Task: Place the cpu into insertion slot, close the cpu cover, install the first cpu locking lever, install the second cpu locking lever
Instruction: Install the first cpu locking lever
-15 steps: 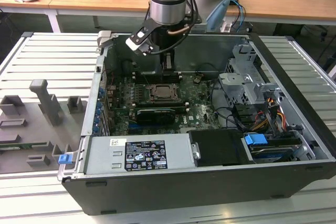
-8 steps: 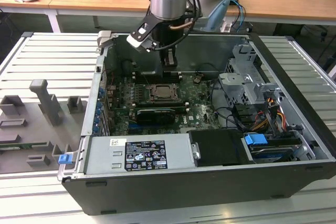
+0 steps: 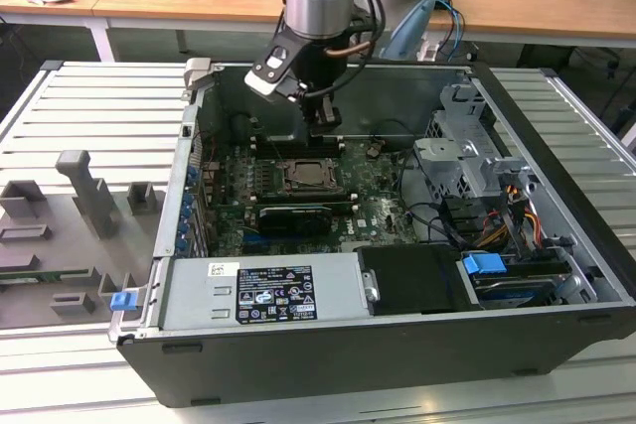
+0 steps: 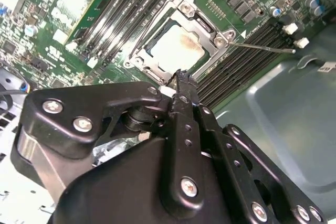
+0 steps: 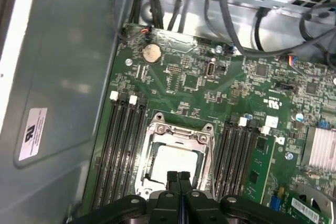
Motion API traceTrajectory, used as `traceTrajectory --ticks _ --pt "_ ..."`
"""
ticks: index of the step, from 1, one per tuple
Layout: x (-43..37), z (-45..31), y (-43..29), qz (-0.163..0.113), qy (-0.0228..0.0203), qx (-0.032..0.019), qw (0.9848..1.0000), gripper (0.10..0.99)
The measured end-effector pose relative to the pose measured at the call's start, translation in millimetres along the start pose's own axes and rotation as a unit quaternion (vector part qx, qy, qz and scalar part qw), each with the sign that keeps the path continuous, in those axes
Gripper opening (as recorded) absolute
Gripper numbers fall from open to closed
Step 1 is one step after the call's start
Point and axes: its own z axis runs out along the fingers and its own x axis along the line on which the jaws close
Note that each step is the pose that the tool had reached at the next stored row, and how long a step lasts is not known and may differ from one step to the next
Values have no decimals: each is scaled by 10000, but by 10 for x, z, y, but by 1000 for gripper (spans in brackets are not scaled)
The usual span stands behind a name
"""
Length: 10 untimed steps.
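2 fingers [image 5: 171,179] of the hand [image 5: 178,174] are pressed together, empty, above the cpu cover [image 5: 181,131].

No text could be read anywhere. The PSU [image 3: 336,290] carried a black label [image 3: 273,297] w/ white print & small marks, plus a white tag [image 3: 224,270], both too small to make out. In the first wrist view a wall sticker [image 5: 32,134] sat on the case wall [image 5: 63,51], & the board [image 5: 173,85] bore tiny white print, also unreadable.
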Motion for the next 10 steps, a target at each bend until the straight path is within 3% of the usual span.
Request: traceTrajectory --ticks 4,10 --pt "0 -1 0 -225 11 4 9997 106" --pt "0 -1 0 -721 35 12 9974 106"
